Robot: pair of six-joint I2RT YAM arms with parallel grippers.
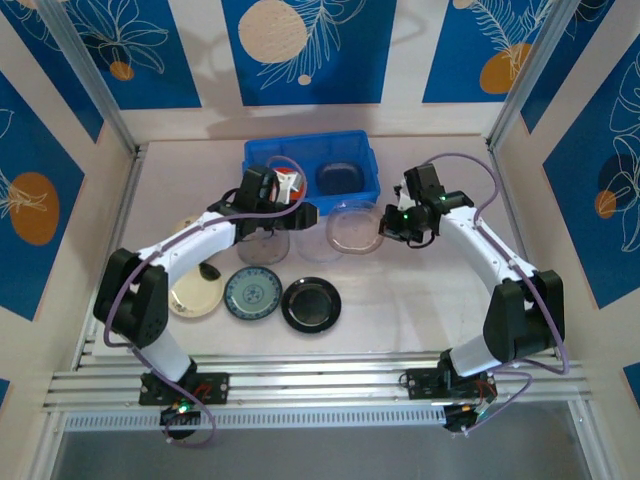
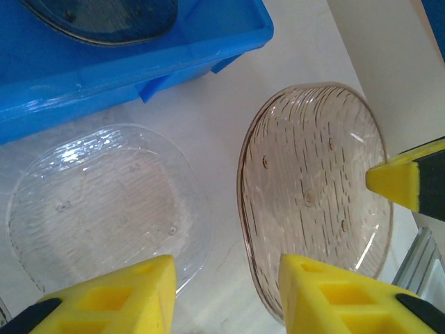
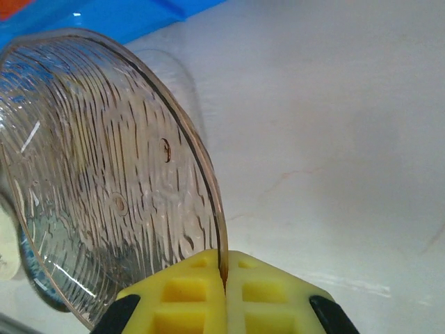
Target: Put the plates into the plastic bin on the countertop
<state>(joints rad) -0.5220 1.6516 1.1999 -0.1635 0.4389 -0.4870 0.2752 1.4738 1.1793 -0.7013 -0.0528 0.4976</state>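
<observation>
Right gripper (image 3: 224, 277), elbow bent, pinches the tilted pinkish plate (image 3: 104, 174).

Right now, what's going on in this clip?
The right gripper is shut on the rim of a pink-tinted plate, tilted up just outside the blue bin. The left gripper is open above a clear plate beside it, holding nothing. A dark plate already lies in the bin; a cream plate, a teal-patterned plate and a black plate wait on the countertop.

no readable text, labels or numbers anywhere.
</observation>
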